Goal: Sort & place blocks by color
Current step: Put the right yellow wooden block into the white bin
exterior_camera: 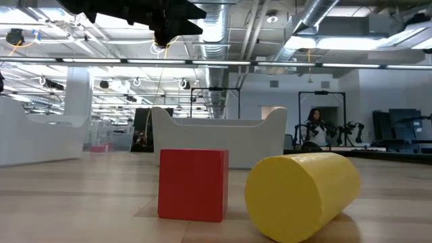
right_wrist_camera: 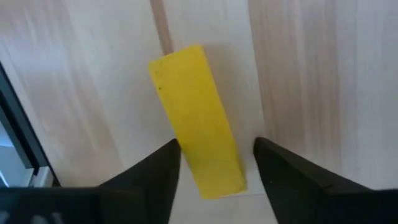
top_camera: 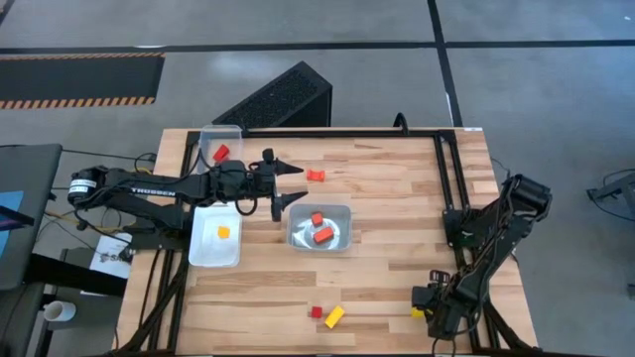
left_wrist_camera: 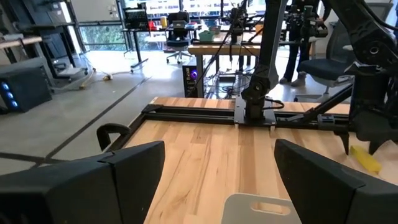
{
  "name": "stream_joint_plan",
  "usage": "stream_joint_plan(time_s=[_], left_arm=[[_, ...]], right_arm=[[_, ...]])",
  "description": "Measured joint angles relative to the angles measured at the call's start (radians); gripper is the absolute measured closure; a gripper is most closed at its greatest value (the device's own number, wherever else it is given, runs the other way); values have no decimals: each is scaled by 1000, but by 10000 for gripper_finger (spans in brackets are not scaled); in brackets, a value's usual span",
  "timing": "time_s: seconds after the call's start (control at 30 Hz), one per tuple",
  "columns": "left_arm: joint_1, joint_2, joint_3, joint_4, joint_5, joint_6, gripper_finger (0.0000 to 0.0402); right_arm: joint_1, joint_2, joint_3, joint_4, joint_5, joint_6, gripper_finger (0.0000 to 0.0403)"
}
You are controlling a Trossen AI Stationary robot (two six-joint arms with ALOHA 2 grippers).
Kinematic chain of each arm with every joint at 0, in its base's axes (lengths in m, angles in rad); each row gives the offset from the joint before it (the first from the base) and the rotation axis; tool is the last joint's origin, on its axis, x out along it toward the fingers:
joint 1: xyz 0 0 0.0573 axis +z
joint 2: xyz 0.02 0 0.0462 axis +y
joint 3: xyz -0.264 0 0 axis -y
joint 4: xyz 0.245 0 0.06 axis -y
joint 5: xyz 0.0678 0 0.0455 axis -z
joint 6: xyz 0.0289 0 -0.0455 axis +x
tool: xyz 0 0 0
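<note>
My right gripper (top_camera: pixel 425 305) is low over the table's right front corner and open. Its fingers (right_wrist_camera: pixel 163 169) stand on either side of the near end of a yellow bar (right_wrist_camera: pixel 194 124) that lies flat on the wood. My left gripper (top_camera: pixel 295 184) is open and empty above the table's middle, beside a loose red block (top_camera: pixel 316 176). Red and orange blocks lie in a clear tray (top_camera: pixel 341 214). One orange-yellow block (top_camera: pixel 223 232) lies in a white tray (top_camera: pixel 203 253). One red block (top_camera: pixel 220 152) lies in a far clear tray (top_camera: pixel 220 132). A red cube (exterior_camera: pixel 192 183) and a yellow cylinder (exterior_camera: pixel 304 192) lie near the front edge. My right gripper has one finger (right_wrist_camera: pixel 168 163) close against the yellow bar's long side (right_wrist_camera: pixel 184 155), and the other finger stands apart from it. I cannot tell whether the near finger touches the bar. The fingers point down and lie along the bar's sides.
Black rails (top_camera: pixel 446 169) run along the table's far and right sides. A dark slanted box (top_camera: pixel 283 97) stands behind the far edge. Bare wood lies between the trays and the front edge. People show far off in the room behind.
</note>
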Motion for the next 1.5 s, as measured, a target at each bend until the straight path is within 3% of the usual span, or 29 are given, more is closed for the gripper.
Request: stream_joint_plan(time_s=[0.33, 0.5, 0.73, 0.93, 1.13, 1.33, 1.5], left_arm=[[-35, 0, 0, -20, -2, -54, 109], [-62, 0, 0, -12, -2, -54, 109], [-68, 0, 0, -8, -3, -58, 109], [-68, 0, 0, -8, -3, -46, 109], [-68, 0, 0, -1, -4, -40, 109], [-68, -8, 0, -5, -4, -4, 109], [-68, -107, 1, -56, -3, -5, 109]], right_arm=[[-33, -15, -7, -44, -25, -80, 302], [-91, -90, -20, -87, -1, -141, 309], [-162, -218, -18, -162, 175, -208, 305], [-219, -335, -16, -118, 376, -300, 306], [-304, -480, -119, 135, 488, -486, 306], [-428, -615, -289, 464, 496, -699, 306], [-521, -679, -369, 715, 496, -900, 306]])
